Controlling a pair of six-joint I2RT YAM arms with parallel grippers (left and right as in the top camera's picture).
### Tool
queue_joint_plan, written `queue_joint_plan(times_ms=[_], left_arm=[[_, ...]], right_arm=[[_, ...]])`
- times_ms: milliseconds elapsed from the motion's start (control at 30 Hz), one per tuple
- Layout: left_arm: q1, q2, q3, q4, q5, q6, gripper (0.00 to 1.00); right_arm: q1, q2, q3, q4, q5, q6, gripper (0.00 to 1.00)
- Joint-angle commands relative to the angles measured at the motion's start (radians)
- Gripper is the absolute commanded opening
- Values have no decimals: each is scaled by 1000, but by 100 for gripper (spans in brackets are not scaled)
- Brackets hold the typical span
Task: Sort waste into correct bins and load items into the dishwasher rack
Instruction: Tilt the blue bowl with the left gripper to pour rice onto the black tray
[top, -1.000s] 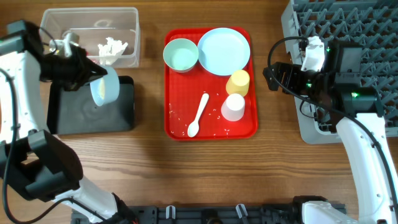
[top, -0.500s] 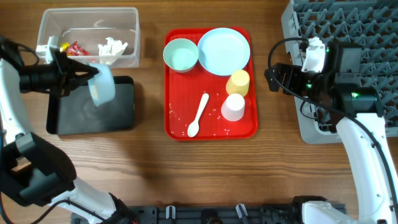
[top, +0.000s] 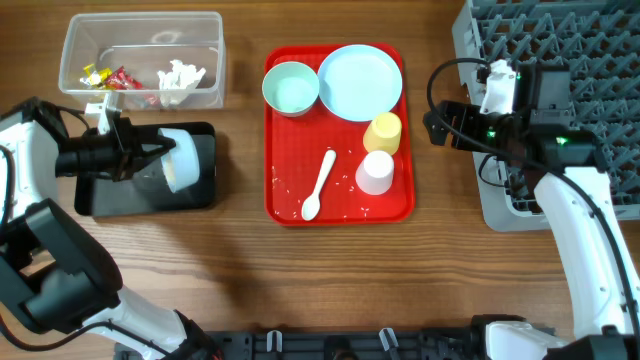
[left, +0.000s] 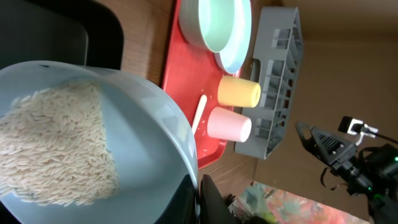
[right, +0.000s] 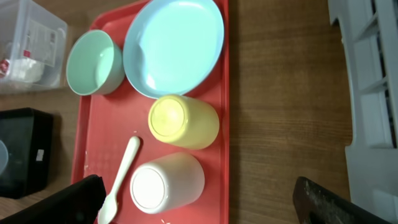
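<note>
My left gripper (top: 158, 159) is shut on the rim of a light blue bowl (top: 182, 160), which is tipped on its side over the black tray (top: 140, 196). White rice (left: 53, 146) lies heaped inside that bowl (left: 143, 137), whose rim is pinched between the fingertips (left: 208, 198). On the red tray (top: 338, 208) sit a second bowl (top: 291, 88), the plate (top: 360, 82), a yellow cup (top: 383, 132), a white cup (top: 376, 172) and the spoon (top: 320, 183). My right gripper (top: 434, 126) hangs open and holds nothing, between the tray and the grey rack (top: 560, 50).
The clear tub (top: 140, 45) at the back left holds candy wrappers (top: 105, 76) and tissue (top: 181, 77). Loose rice grains (top: 284, 186) dot the red tray. In the right wrist view the white cup (right: 166, 182) and yellow cup (right: 183, 121) lie below the open jaws.
The left arm has brought the bowl lower and a little to the right over the black tray, still tipped. The right arm has barely shifted.
</note>
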Motion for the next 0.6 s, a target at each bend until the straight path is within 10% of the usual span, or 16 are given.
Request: queue_joint_plan(times_ms=[0,567], left_arm=[[2,-22,-52,48,44,17,4],[34,-18,-157,199,290,18,4]], right_arm=[[3,36,16,0,17,10,100],[3,53,16,0,17,8,100]])
